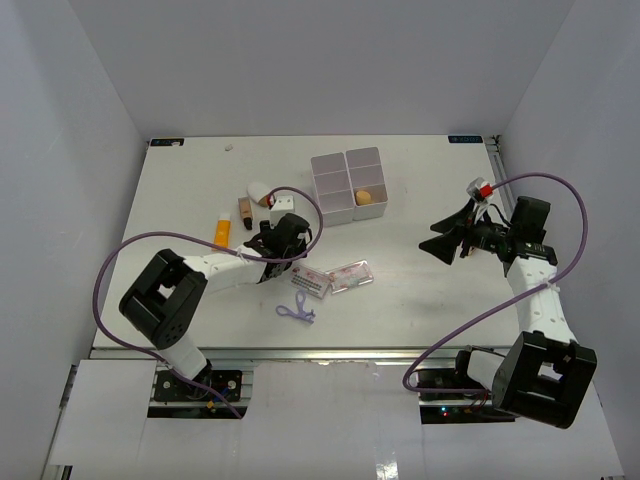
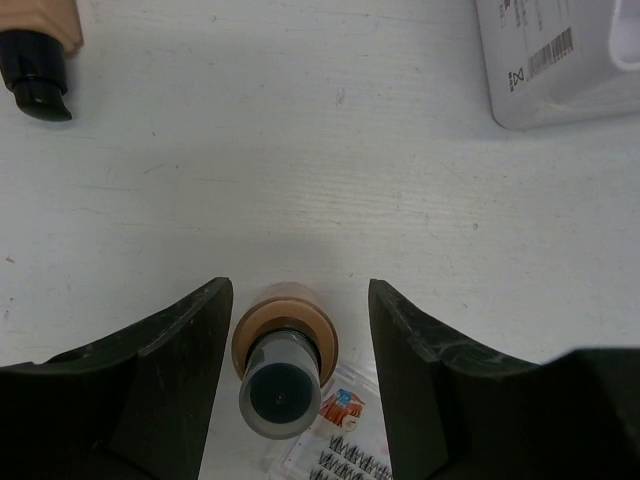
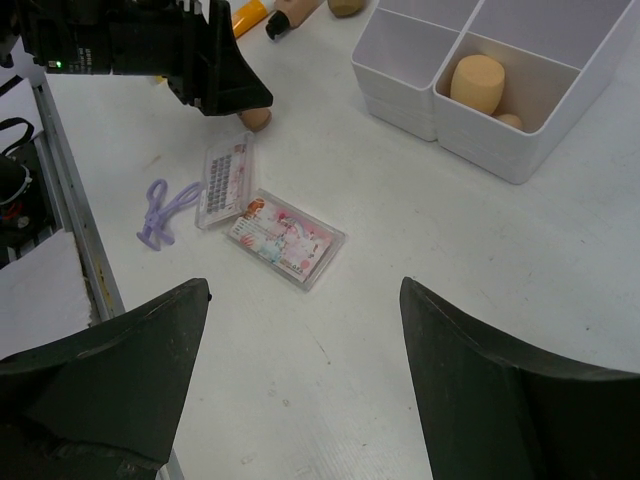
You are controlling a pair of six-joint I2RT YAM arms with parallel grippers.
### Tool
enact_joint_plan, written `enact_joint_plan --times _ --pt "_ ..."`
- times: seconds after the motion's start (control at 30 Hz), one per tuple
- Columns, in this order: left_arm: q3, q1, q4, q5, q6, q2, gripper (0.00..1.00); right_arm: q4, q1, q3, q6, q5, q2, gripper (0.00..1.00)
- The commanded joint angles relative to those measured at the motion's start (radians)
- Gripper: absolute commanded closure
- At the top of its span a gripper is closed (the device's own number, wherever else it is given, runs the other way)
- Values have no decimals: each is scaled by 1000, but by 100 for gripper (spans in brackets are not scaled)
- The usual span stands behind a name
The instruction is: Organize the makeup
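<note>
The left claw [image 2: 298, 290], open and empty, straddles a tan grey-capped tube [image 2: 285, 345] on the table [image 2: 300, 150] low in the left wrist view, where an off-centre squeeze could pop it loose or snag the adjoining lash packet [image 2: 345, 440]; the right claw [image 3: 305, 290] gapes empty.

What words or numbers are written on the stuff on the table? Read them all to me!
Nothing is clear enough to quote.
On the white divided organizer: a barcode and tiny print, too small to read.
On the pink-printed packet: pictures and lettering, too blurred to read.
On the clear packet: no text I can make out.
On the dark stickers at the table's far edge: too small to read.
</note>
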Motion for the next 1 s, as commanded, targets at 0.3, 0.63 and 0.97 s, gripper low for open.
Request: enact_joint_plan --times 0.3,0.63,0.97 --pt "44 -35 -131 -61 -31 -42 33 -11 -16 -7 -10 -103 -48 17" --pt "53 -38 -140 -103 -19 -45 55 -33 -42 -19 -17 -134 -50 17" --pt "161 -46 -141 48 44 -100 87 -33 -44 -24 -24 -131 -58 17"
